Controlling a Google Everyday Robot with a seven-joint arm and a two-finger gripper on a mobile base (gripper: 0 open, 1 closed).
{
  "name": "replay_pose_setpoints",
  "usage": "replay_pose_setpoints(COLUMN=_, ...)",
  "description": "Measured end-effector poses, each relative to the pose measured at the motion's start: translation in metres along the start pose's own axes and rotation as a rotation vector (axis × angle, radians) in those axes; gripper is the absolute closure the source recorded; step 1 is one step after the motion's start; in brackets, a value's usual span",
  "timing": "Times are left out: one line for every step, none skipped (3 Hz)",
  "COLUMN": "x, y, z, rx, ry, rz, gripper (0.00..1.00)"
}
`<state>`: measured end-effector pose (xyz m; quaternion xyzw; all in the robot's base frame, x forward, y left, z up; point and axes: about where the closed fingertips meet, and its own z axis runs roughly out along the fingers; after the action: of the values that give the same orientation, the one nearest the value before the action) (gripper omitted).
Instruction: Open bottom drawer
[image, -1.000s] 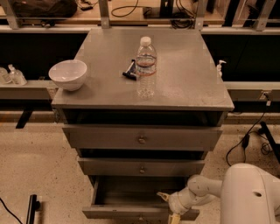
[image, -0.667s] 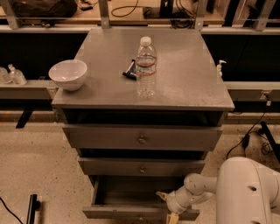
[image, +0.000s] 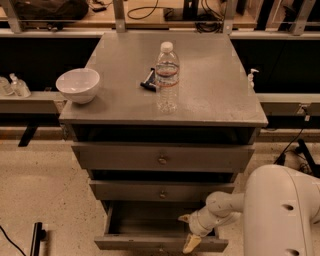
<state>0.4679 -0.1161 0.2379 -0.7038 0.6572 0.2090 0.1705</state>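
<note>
- The table is a grey metal unit with three drawers stacked under its top; everything below is placed against it.
- The robot's white arm stands at the table's lower right corner and reaches in towards the lowest level.
- The top drawer stands partly open just under the table top.
- The middle drawer, narrower, stands partly open below the top drawer.
- The bottom drawer is at the foot of the table. It stands pulled out, and its plain grey floor shows behind its front panel.
- A white bowl rests at the table top's left edge.
- A clear water bottle stands upright near the middle of the table top, with a small dark object just beside it on the left.
- The tool is at the front panel of the bottom drawer, right of the table's centre line. It is still mostly open but closing, not clenched on the panel.
- Judged from this, the pulling step looks well along, as the drawer is already largely open.
- The next move probably calls for closing the tool while the drawer stays where it is, followed by a clean withdrawal.
</note>
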Motion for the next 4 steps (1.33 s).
replay_pose_setpoints(x=0.000, y=0.001, z=0.002, rx=-0.004, ry=-0.002, rz=-0.001, gripper=0.48)
replay_pose_setpoints(x=-0.001, y=0.002, z=0.003, rx=-0.007, ry=-0.003, rz=-0.001, gripper=0.71)
replay_pose_setpoints(x=-0.005, y=-0.009, z=0.004, rx=0.055, ry=-0.032, rz=-0.013, gripper=0.94)
replay_pose_setpoints(x=-0.004, y=-0.028, z=0.004, rx=0.158, ry=-0.092, rz=-0.011, gripper=1.00)
